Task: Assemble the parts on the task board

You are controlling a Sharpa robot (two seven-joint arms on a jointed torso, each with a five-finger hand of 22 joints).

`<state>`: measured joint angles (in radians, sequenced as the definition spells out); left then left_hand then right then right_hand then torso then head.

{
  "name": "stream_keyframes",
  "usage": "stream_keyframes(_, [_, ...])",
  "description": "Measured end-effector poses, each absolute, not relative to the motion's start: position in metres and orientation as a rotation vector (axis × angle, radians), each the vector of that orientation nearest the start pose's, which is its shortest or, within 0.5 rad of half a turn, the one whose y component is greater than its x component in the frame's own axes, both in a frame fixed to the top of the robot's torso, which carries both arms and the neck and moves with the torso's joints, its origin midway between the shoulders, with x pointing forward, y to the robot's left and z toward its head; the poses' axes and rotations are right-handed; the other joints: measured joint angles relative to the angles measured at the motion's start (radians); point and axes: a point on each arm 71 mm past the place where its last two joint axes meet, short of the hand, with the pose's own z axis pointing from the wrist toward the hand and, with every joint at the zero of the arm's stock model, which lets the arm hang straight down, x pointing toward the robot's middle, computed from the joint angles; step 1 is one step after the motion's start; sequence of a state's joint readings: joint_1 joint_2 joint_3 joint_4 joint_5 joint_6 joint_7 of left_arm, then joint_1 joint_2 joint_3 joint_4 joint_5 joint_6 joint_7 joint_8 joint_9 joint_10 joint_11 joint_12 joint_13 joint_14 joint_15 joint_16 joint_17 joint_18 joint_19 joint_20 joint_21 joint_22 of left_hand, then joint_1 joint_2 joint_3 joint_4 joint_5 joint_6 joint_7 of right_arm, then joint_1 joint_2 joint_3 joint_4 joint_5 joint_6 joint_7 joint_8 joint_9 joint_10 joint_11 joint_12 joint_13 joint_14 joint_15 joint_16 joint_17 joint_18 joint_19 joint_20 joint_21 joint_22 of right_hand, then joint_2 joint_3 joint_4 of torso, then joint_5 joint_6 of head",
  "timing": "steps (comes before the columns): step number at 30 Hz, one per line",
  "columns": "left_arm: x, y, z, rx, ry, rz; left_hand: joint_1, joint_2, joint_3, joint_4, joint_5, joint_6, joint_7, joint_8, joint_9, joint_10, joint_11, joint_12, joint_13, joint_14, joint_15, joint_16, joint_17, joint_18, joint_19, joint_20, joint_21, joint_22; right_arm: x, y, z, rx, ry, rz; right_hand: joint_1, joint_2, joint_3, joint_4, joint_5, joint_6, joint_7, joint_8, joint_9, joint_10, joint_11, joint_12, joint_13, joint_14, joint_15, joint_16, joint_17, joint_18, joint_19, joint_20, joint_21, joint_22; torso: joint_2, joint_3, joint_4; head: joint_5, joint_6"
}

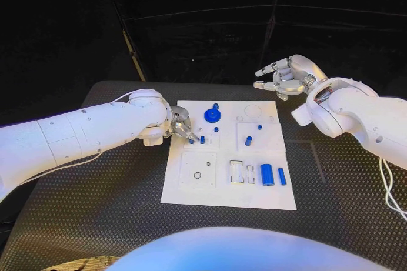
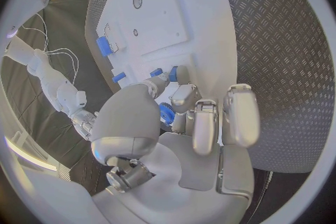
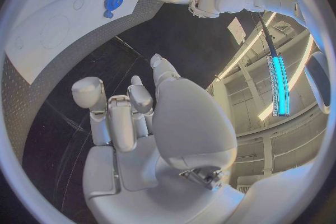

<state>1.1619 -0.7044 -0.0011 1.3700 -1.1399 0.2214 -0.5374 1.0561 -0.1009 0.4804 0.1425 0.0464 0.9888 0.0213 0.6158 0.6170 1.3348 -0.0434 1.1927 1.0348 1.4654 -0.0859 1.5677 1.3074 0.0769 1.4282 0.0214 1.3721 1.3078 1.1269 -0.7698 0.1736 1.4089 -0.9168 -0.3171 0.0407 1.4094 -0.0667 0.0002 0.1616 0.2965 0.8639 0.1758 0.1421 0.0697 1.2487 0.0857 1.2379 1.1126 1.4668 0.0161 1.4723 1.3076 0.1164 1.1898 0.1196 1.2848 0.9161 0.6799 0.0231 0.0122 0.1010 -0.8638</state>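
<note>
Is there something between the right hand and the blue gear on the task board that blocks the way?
Nothing visible does. The right hand hovers beyond the task board far edge, and only bare white board lies between it and the blue gear.

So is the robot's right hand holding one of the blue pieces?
No, the right hand hovers beyond the task board's far edge with its fingers curled around nothing.

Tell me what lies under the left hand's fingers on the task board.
The left hand reaches over the task board at its left edge. A small blue part shows between its fingertips; the board directly beneath them is covered.
</note>
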Motion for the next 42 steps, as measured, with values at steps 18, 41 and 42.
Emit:
stream_keyframes(18, [0.495, 0.195, -0.245, -0.145, 2.372, -0.349, -0.096, -0.028, -0.214, 0.14, 0.001, 0.003, 0.004, -0.004, 0.002, -0.004, 0.004, 0.0, -0.016, 0.0, 0.0, 0.0, 0.0, 0.0, 0.0, 0.0, -0.007, 0.0, 0.521, -0.205, -0.152, 0.415, 1.579, 1.042, 0.0, 0.0, 0.0, 0.0, 0.0, 0.0, 0.0, 0.0, 0.0, 0.0, 0.0, 0.0, -0.003, 0.0, 0.0, -0.004, 0.0, 0.0, 0.0, 0.0, -0.004, -0.006, 0.0, -0.0012, 0.0, -0.003, 0.001])
stream_keyframes(41, [0.498, 0.196, -0.213, -0.237, 2.242, -0.458, 0.05, 0.061, -0.346, 0.137, 0.001, -0.153, 0.079, -0.084, -0.043, -0.314, 0.073, -0.303, -0.361, -0.009, 0.051, -0.195, -0.009, 0.072, -0.264, 0.047, -0.416, -0.339, 0.523, -0.207, -0.154, 0.42, 1.58, 1.034, 0.0, 0.0, 0.0, 0.0, 0.0, 0.0, 0.0, 0.0, 0.0, 0.0, 0.0, -0.004, -0.003, 0.0, 0.0, -0.004, 0.0, 0.0, 0.0, 0.0, -0.004, -0.009, 0.0, 0.0, 0.0, -0.003, 0.006])
stream_keyframes(42, [0.499, 0.195, -0.211, -0.248, 2.226, -0.479, 0.08, 0.064, -0.343, 0.133, 0.001, -0.169, 0.085, -0.093, -0.051, -0.343, 0.079, -0.325, -0.375, -0.027, 0.057, -0.237, -0.038, 0.083, -0.303, 0.052, -0.478, -0.392, 0.523, -0.207, -0.154, 0.421, 1.58, 1.033, 0.0, 0.0, 0.0, 0.0, 0.0, 0.0, 0.0, 0.0, 0.0, 0.0, 0.0, -0.004, -0.003, 0.0, 0.0, -0.004, 0.0, 0.0, 0.0, 0.0, -0.004, -0.009, 0.0, 0.0, 0.0, -0.003, 0.007])
